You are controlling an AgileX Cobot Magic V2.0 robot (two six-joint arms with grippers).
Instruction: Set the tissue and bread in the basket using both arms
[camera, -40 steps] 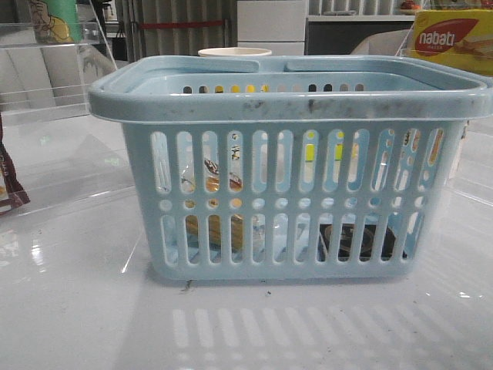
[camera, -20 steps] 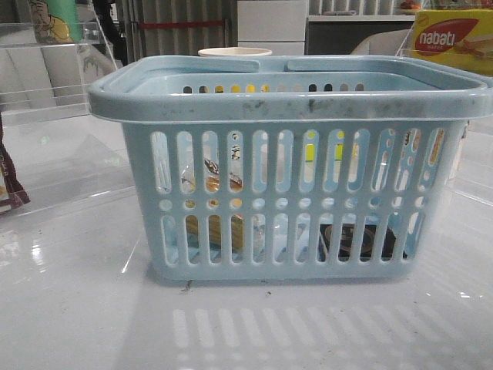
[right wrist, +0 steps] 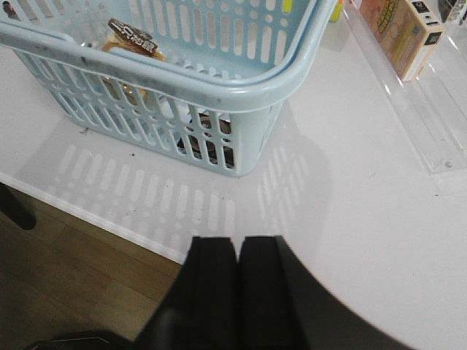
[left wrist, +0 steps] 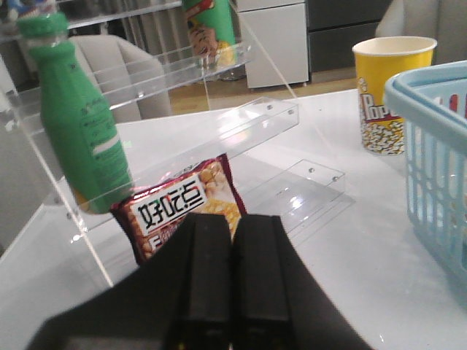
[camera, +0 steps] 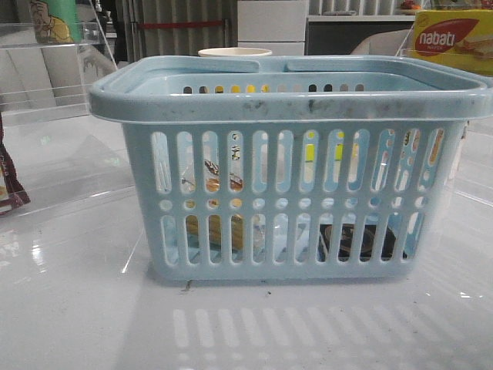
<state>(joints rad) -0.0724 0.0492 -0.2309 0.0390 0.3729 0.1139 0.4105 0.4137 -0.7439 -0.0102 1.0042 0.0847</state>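
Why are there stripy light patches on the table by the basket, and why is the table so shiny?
Front view: light passing through the basket slots paints pale stripes on the glossy white table, which mirrors bright glare spots. Right wrist view: the same striped shadow falls beside the basket. Left wrist view: the green bottle looks soft.

Green bottle (left wrist: 76, 131) on clear shelf (left wrist: 219, 138), dark red snack packet (left wrist: 186, 204) leaning below, yellow popcorn cup (left wrist: 387, 95) on white bench (left wrist: 343, 248), nabati box (camera: 454, 38).

Basket (camera: 293, 104) light blue, rim scuffed dark; bread (right wrist: 131, 40) golden-brown under a dark brown printed top; tissue (camera: 362, 240) blackish; bottle (left wrist: 76, 124) green; cup (left wrist: 387, 95) yellow; desk (camera: 77, 308) glossy white.
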